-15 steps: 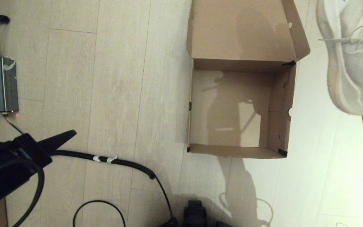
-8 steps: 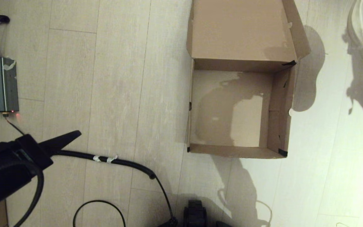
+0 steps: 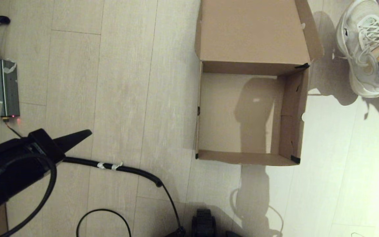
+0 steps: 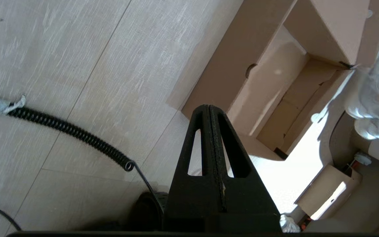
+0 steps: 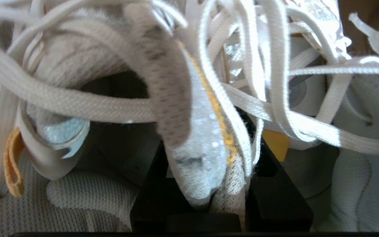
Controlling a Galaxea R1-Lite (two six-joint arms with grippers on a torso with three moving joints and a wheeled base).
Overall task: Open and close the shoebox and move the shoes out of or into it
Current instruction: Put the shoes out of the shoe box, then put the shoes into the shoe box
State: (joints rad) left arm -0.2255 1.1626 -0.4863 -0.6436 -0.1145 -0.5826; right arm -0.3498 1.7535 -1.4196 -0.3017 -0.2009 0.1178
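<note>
On a pale wood-plank floor point(image 3: 117, 82) the shoebox point(image 3: 252, 108) stands open and empty. At far right, the right gripper point(image 5: 206, 184) pinches both shoes point(image 3: 362, 49) together. The left gripper point(image 4: 211, 138), clenched empty, hovers near left above a cable point(image 3: 127, 169).

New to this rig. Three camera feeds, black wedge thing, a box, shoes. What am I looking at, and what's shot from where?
It is a two-armed robot. One camera sits on its head looking down at the floor; one sits on each wrist, behind the fingers.

The black wedge is the left gripper, fingers pressed together, empty, parked over the floor near a coiled cable.

The shoebox stands open and empty, lid folded back.

The right gripper is at the head view's right edge, beside the box, clamped on the pair of white shoes. Its wrist picture is filled with laces and fabric pinched between its fingers. The shoes hang above the floor.
</note>
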